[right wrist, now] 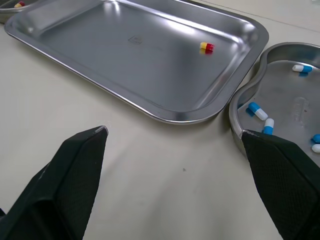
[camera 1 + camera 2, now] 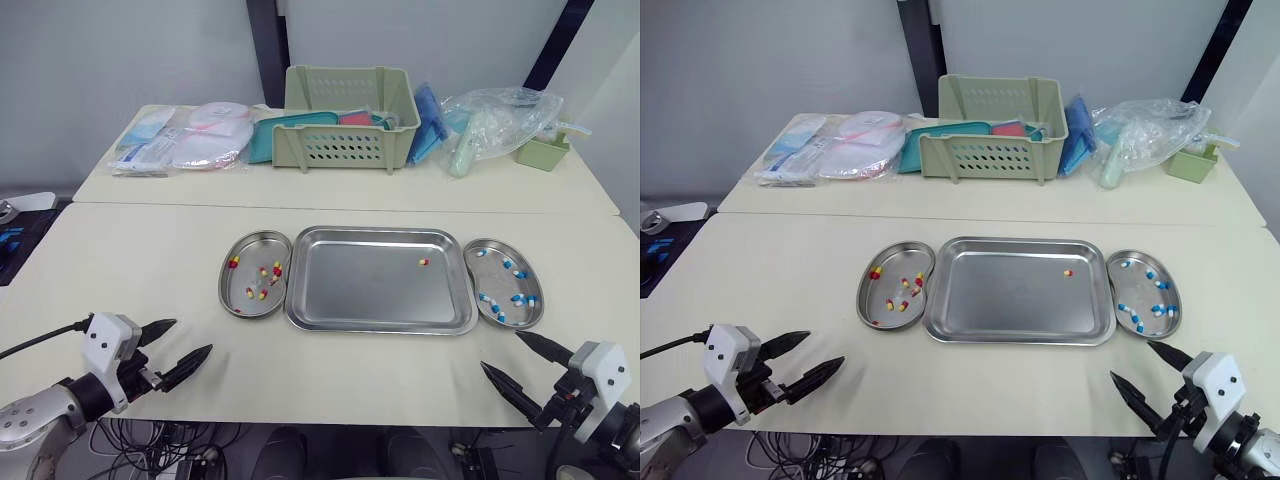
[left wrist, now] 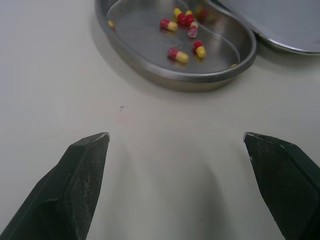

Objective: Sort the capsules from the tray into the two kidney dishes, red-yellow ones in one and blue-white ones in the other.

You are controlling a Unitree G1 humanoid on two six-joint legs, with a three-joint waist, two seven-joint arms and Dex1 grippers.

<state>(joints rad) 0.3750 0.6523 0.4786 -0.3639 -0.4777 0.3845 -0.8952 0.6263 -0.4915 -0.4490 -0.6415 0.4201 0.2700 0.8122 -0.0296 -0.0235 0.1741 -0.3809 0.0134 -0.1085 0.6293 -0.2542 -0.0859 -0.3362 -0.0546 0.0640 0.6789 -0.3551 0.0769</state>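
Left gripper [image 2: 192, 335] is at the near table [image 2: 120, 260] edge, fingers spread wide, holding nothing. Right gripper [image 2: 501, 350] is likewise wide open and empty. A lone capsule [image 2: 423, 262], red-yellow, lies in the tray [image 2: 350, 300], at 11 o'clock from the right gripper, well apart. Left dish [image 2: 245, 272] holds red-yellow capsules [image 2: 265, 271]; right dish [image 2: 495, 278] holds blue-white capsules [image 2: 518, 298].

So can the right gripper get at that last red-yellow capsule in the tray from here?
Probably yes. The right gripper is open, and the capsule lies alone near the far right corner of the tray. Nothing stands between them; only its low rim to clear.
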